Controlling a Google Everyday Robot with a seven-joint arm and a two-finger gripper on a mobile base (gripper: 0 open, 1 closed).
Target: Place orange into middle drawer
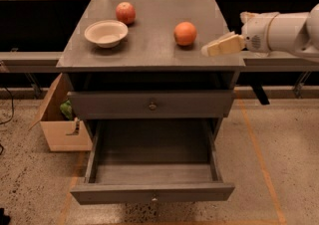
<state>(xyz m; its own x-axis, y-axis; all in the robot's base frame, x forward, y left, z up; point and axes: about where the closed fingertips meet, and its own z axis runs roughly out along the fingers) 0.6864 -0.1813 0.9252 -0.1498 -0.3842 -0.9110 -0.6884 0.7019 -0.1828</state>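
The orange (185, 33) sits on the grey cabinet top (149, 45), right of centre. The middle drawer (152, 191) is pulled out below and holds nothing that I can see; its knob shows mid-front. A like grey front (152, 104) above it is closed. My gripper (208, 49) reaches in from the right on a white arm, its cream fingers just above the top's right front part, a little right of and nearer than the orange, not touching it.
A cream bowl (105, 33) and a red-and-yellow apple (125, 12) stand on the left of the top. A cardboard box (62, 119) with something green in it sits on the floor to the left of the cabinet. Railings run behind.
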